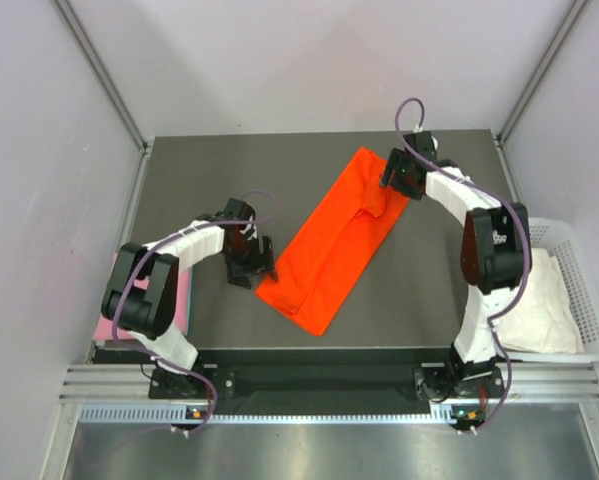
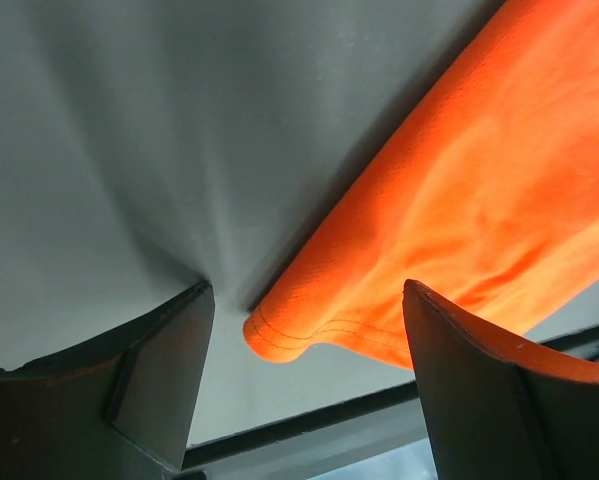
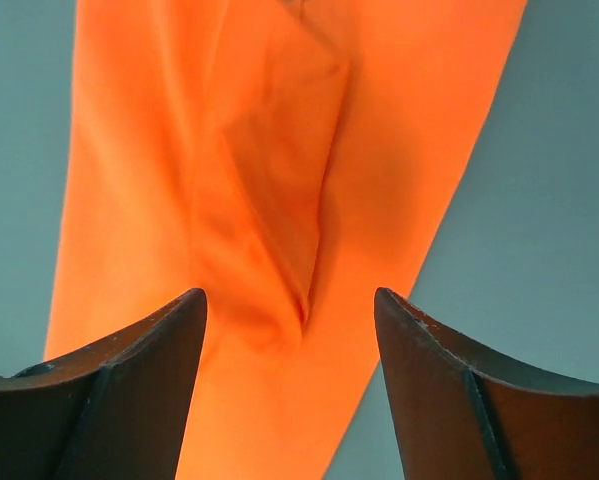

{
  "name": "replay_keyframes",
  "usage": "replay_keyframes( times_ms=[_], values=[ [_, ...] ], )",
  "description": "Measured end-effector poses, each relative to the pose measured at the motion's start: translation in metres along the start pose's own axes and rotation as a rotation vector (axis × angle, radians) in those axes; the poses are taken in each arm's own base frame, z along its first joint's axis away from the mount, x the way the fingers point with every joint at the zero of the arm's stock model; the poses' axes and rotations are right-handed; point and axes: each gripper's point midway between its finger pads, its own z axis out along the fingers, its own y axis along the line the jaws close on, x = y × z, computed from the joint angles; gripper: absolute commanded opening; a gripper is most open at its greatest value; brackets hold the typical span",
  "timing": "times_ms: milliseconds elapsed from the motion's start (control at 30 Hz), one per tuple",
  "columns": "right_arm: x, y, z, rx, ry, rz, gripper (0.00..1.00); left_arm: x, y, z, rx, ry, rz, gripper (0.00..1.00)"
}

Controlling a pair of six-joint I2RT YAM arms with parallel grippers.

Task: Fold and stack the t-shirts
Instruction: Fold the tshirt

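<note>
The orange-red t-shirt (image 1: 334,242) lies folded into a long strip, running diagonally across the dark table. My left gripper (image 1: 259,262) is open and empty just left of the strip's near-left corner (image 2: 279,335), which shows between its fingers. My right gripper (image 1: 391,186) is open and empty over the strip's far end (image 3: 279,200), where a folded-in sleeve shows. A pale pink t-shirt (image 1: 184,300) lies at the left table edge, partly hidden by my left arm. A white t-shirt (image 1: 539,300) lies in a basket at the right.
The white plastic basket (image 1: 594,290) stands off the table's right side. Grey walls and metal posts close in the back and sides. The table's front edge (image 2: 309,425) lies just beyond the shirt's corner in the left wrist view.
</note>
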Motion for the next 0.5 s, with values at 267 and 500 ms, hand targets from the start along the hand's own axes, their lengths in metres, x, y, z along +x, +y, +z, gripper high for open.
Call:
replay_keyframes(
  times_ms=[267,500],
  values=[
    [-0.014,-0.035,0.038,0.111,0.006,0.002,0.68,-0.003,-0.003,0.001,0.032,0.038,0.006,0.71],
    [-0.017,-0.082,0.059,0.182,0.029,0.064,0.67,-0.006,0.001,0.005,0.027,0.064,0.007,0.49]
  ],
)
